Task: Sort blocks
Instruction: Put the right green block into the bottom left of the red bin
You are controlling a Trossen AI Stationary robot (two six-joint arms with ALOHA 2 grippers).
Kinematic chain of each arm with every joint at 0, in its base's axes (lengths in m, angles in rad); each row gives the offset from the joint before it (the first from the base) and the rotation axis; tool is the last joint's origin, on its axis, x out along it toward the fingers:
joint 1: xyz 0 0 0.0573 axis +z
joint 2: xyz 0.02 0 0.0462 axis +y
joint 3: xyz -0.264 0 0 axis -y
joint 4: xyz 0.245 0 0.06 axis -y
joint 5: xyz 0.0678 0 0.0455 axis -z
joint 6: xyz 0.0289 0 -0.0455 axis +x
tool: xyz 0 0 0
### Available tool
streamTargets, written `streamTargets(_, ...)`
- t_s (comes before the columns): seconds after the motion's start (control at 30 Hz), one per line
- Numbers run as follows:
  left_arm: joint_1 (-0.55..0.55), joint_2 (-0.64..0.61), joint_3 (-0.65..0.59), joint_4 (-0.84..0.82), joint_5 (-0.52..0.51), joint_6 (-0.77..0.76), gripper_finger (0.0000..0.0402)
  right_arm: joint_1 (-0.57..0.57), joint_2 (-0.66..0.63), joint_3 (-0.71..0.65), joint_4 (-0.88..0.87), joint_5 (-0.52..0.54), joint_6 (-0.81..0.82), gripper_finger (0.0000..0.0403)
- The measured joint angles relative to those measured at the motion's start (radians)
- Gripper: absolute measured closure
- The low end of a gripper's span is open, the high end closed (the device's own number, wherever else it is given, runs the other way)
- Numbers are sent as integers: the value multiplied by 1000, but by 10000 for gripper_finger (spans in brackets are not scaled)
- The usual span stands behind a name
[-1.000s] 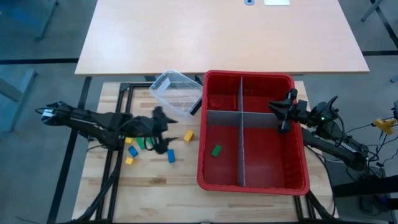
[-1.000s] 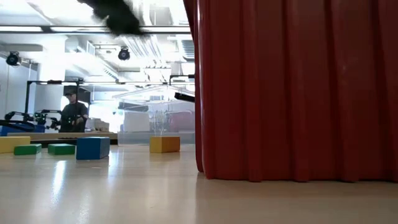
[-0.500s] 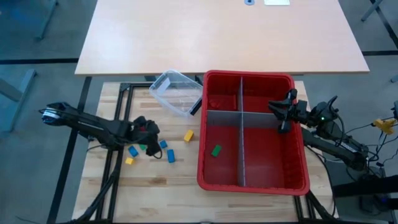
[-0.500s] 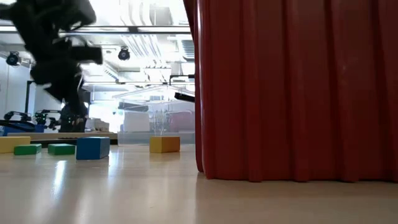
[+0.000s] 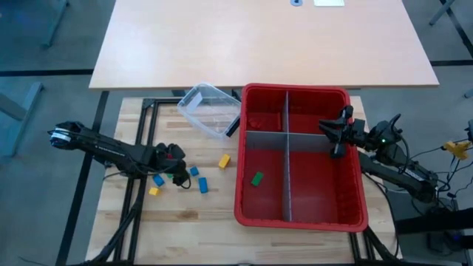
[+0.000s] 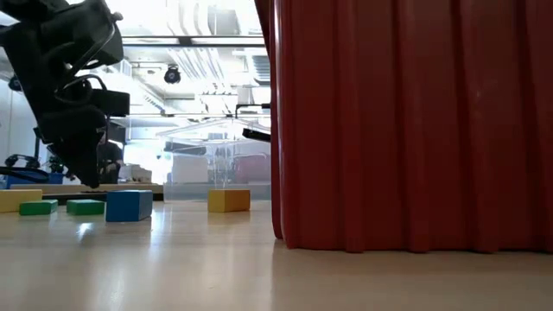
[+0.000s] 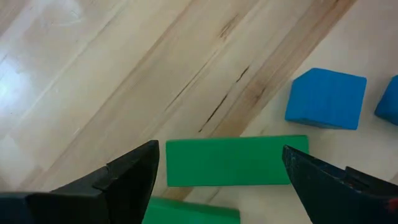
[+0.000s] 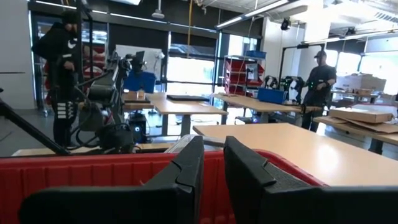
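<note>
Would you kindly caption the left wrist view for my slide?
Open left pincer straddling a green bar block on the wooden table, blue blocks beside.

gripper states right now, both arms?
Left gripper: open, straddling a green bar block, not gripping it.
Right gripper: nearly shut, holding nothing, above the red bin.

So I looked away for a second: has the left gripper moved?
Yes. In the high view the left gripper has pulled back from near the yellow block, away from the red bin, and now sits over the green blocks.
</note>
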State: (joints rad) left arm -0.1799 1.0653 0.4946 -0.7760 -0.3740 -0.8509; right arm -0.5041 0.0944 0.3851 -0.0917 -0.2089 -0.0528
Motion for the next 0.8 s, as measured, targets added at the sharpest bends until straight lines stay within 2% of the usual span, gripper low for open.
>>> streamTargets(0.2,0,0,0,-2,17,36,86,0,0,0,0,0,7,353)
streamTargets(0.6,0,44,0,-10,28,242,87,0,0,0,0,0,8,336)
streamTargets(0.8,0,80,4,16,106,270,88,0,0,0,0,0,8,345)
